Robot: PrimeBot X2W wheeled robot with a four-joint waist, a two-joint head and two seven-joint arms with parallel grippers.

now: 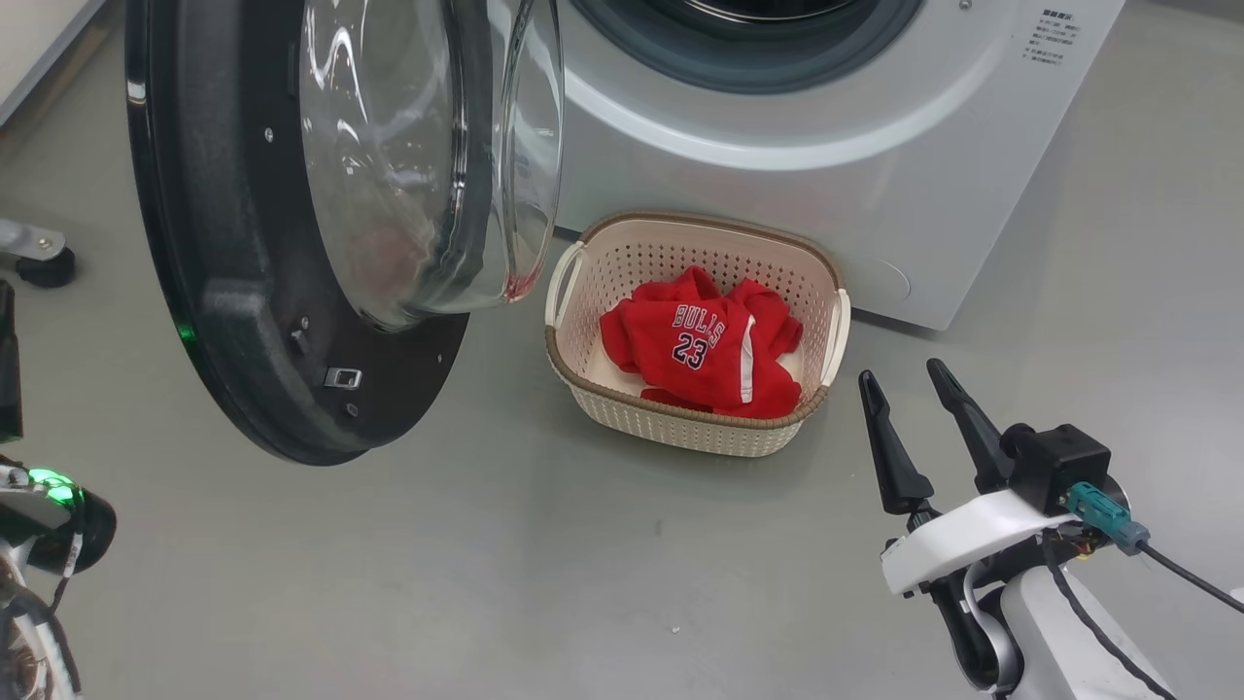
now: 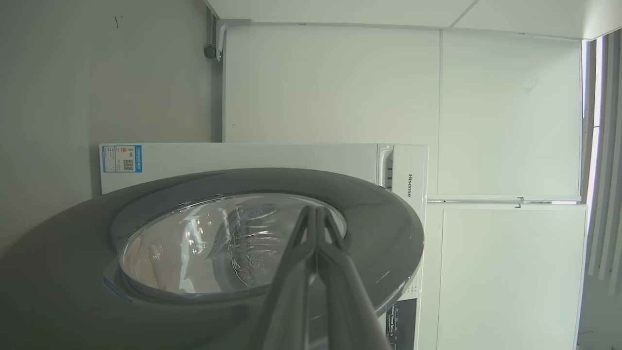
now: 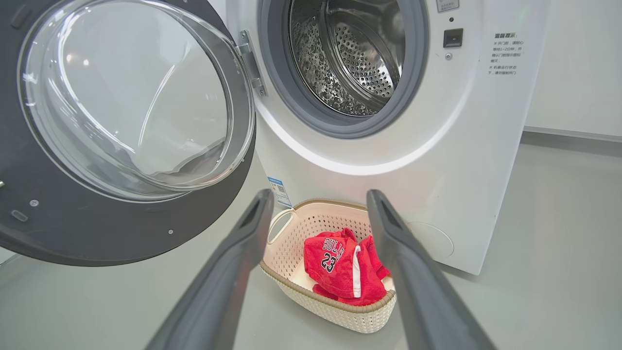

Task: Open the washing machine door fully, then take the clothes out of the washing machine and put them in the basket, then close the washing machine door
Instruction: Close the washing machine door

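The washing machine door (image 1: 224, 243) stands swung open to the left, its black inner side and glass bowl facing me. The steel drum (image 3: 354, 53) of the washing machine (image 1: 777, 165) looks bare inside. The red clothes (image 1: 700, 345), with "BULLS 23" on top, lie in the cream basket (image 1: 680, 433) on the floor by the machine's front. My right gripper (image 1: 904, 381) hovers open and holding nothing, just right of the basket. My left gripper (image 2: 315, 210) is shut with nothing in it, its tips over the door's (image 2: 388, 223) outer glass and rim; contact cannot be told.
Grey floor (image 1: 583, 564) spreads in front of the basket and door. A black caster (image 1: 44, 264) stands at the far left. White wall panels (image 2: 505, 253) rise to the right of the machine. The door's lower rim hangs well above the floor.
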